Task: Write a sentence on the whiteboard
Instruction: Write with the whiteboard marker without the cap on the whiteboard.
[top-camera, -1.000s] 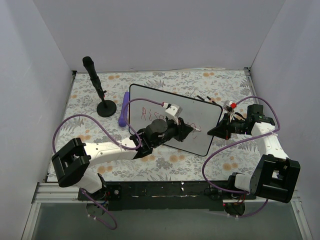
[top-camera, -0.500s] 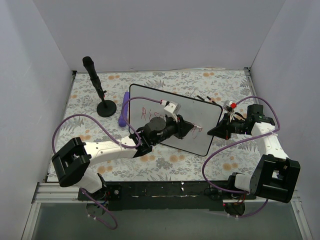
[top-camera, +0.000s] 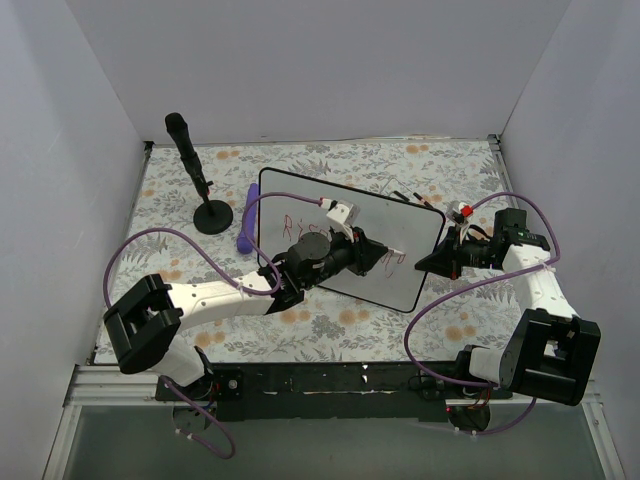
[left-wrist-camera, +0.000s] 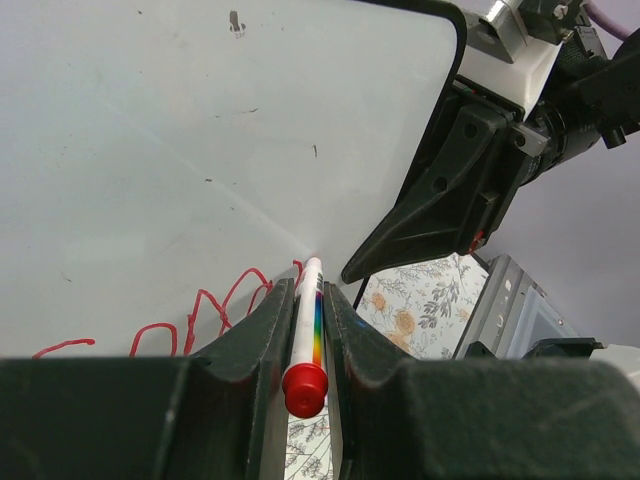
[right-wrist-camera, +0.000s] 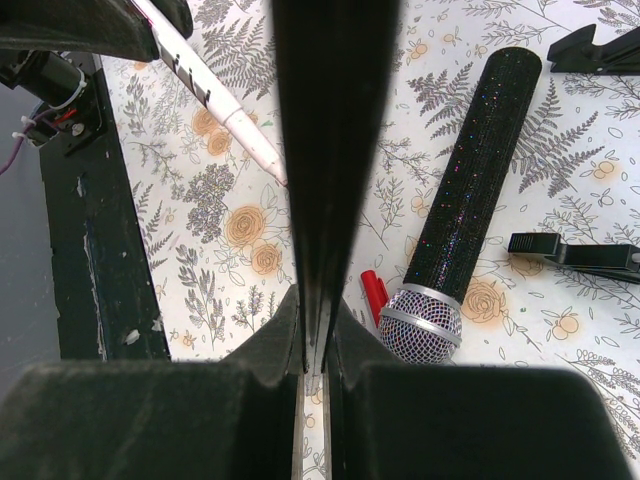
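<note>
The whiteboard (top-camera: 330, 215) is tilted up off the table, and my right gripper (top-camera: 428, 262) is shut on its right rim. In the right wrist view the board is edge-on (right-wrist-camera: 330, 120) between the fingers (right-wrist-camera: 272, 335). My left gripper (top-camera: 380, 258) is shut on a white marker with a rainbow stripe and red end (left-wrist-camera: 305, 330). Its tip touches the board (left-wrist-camera: 200, 130) near the right edge, about halfway down. The red sentence (top-camera: 300, 225) starts "Rise". Red strokes (left-wrist-camera: 210, 310) lie just left of the tip. The left arm hides the middle letters.
A black microphone stand (top-camera: 195, 180) and a purple object (top-camera: 247, 220) are left of the board. A glittery black microphone (right-wrist-camera: 465, 210), a red cap (right-wrist-camera: 374, 297) and black clips (right-wrist-camera: 570, 250) lie on the floral cloth behind the board. White walls enclose three sides.
My left gripper with the marker has shifted slightly up and left along the board. The right arm and the board have not moved.
</note>
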